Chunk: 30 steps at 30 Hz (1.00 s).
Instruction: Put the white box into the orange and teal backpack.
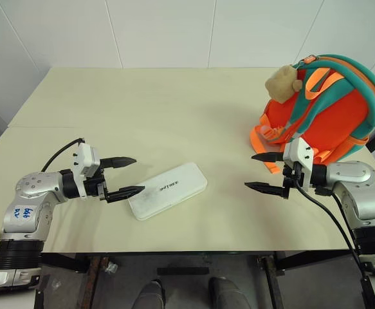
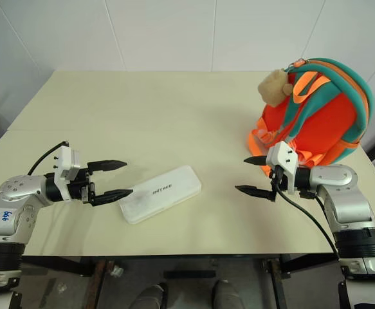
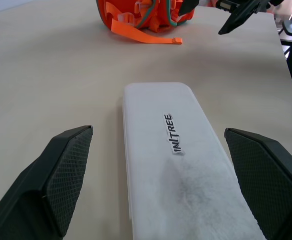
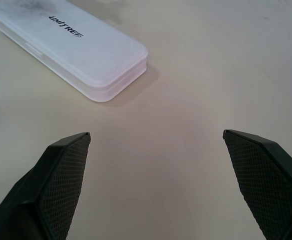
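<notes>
Left claw (image 1: 124,175) is spread wide and empty, its black fingers (image 3: 65,172) pointing at the near end of the white box (image 1: 168,190) – one fingertip just beside that end, the other clear of it on the far side; contact can't be told. In the left wrist view the box runs away between the two fingers, dark lettering on its lid, a grey smudge on the near part.

Right claw (image 1: 263,171) is spread wide too, empty, pointing toward the box from its other side, well apart from it with bare table (image 1: 174,109) between. The right wrist view shows the box lying off to one side beyond the fingertips (image 4: 65,172), not between them.

The white box lies flat on the table, lid up, set at a slant, roughly midway between the two claws but nearer the left one.

The orange and teal backpack (image 1: 329,109) stands upright well beyond the box, on the right claw's side, just behind that claw – tan plush head (image 1: 283,80) at its top facing the box, orange straps (image 3: 146,36) trailing onto the table at its base.
</notes>
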### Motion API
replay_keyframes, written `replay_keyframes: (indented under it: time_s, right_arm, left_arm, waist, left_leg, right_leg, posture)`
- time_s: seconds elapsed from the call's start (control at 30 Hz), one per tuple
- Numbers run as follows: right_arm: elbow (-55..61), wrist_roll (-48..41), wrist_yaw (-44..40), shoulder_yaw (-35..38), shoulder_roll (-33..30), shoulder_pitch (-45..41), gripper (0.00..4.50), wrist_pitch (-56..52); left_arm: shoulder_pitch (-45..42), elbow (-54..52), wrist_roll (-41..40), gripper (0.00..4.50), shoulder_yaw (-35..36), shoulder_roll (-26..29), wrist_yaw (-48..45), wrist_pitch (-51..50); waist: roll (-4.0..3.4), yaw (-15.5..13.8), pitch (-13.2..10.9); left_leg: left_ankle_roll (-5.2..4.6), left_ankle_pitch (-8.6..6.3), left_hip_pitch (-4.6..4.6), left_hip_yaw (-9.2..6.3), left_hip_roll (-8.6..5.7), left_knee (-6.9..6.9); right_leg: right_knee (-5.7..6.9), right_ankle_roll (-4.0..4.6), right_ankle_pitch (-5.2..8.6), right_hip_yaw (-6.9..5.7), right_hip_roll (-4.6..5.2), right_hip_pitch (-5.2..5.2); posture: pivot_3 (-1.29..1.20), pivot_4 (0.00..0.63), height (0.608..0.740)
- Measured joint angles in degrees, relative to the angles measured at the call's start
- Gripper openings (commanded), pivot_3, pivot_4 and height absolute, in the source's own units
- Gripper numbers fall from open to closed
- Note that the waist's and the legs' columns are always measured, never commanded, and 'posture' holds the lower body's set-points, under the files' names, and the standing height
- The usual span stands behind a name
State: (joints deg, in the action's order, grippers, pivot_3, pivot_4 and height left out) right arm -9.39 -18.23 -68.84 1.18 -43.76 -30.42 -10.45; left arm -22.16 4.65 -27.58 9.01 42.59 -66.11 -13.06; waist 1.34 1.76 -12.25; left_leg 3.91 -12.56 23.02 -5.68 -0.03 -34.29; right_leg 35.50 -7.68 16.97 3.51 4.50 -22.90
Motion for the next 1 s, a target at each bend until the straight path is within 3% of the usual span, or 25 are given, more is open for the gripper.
replay_keyframes:
  time_s: [0.17, 0.3, 0.4, 0.53, 0.63, 0.73, 1.0]
  right_arm:
    - [-5.48, 0.61, 1.13, -0.82, 3.67, -3.44, 4.48, 1.73]
    - [-12.06, 2.65, 1.3, -1.5, 5.2, -5.55, 3.51, 4.54]
    - [-15.78, 4.44, 0.73, -2.99, 6.43, -8.33, 2.52, 7.74]
    - [-25.22, 7.67, 0.58, -5.26, 10.99, -14.32, 1.13, 13.89]
    - [-33.56, 10.05, 0.73, -5.95, 13.28, -16.81, 0.05, 18.19]
    - [-38.02, 11.51, 0.72, -6.77, 15.87, -19.25, 0.0, 21.31]
    - [-45.04, 15.11, 1.91, -7.79, 20.88, -21.58, 0.0, 25.52]
  left_arm:
    - [3.39, -2.51, 0.01, 4.5, 1.53, 0.15, 2.13, 0.06]
    - [6.85, -5.22, -0.2, 4.5, 3.95, 0.68, 4.1, -0.22]
    - [8.96, -6.36, -0.2, 3.89, 5.84, 1.39, 4.56, -0.13]
    - [18.8, -6.43, 1.89, 2.62, 10.05, 1.67, 6.87, 2.46]
    - [23.96, -6.25, 2.31, 1.59, 11.41, 1.22, 8.22, 2.82]
    - [25.0, -6.56, 3.34, 0.66, 10.9, 0.9, 9.61, 3.04]
    - [22.53, -7.32, 4.23, 0.66, 4.79, -1.99, 11.29, 2.95]
  waist:
    - [0.0, 0.27, 0.0]
    - [0.0, 0.04, 0.0]
    - [-0.01, 0.04, 0.0]
    - [0.0, 1.65, 0.0]
    - [0.01, 1.27, 0.0]
    - [0.0, 0.89, 0.0]
    - [0.0, 1.11, 0.0]
  left_leg:
    - [0.01, 0.01, -0.04, 0.0, 0.01, -0.01]
    - [0.01, 0.01, -0.02, 0.0, 0.01, -0.01]
    - [0.01, 0.01, -0.04, 0.02, 0.0, -0.01]
    - [0.01, 0.01, -0.2, 0.19, 0.03, 0.12]
    - [0.02, 0.01, -0.14, 0.07, 0.06, 0.16]
    - [0.06, 0.05, -0.14, 0.07, 0.02, 0.11]
    - [0.09, 0.07, -0.18, 0.06, 0.02, 0.1]
  right_leg:
    - [0.06, 0.0, 0.0, 0.01, -0.01, 0.0]
    - [0.04, 0.0, 0.0, 0.01, 0.0, -0.01]
    - [0.05, 0.01, 0.0, 0.02, 0.0, -0.01]
    - [0.06, 0.04, 0.02, 0.17, 0.0, 0.0]
    - [0.14, 0.12, 0.07, 0.06, -0.02, -0.08]
    - [0.18, 0.1, 0.05, 0.07, 0.0, -0.06]
    - [0.28, 0.09, 0.05, 0.07, -0.01, -0.06]
  posture:
    - [0.0, 0.15, 0.74]
    - [0.0, 0.15, 0.74]
    - [0.0, 0.15, 0.74]
    - [0.0, 0.15, 0.74]
    - [0.0, 0.15, 0.74]
    - [0.0, 0.15, 0.74]
    - [0.0, 0.15, 0.74]
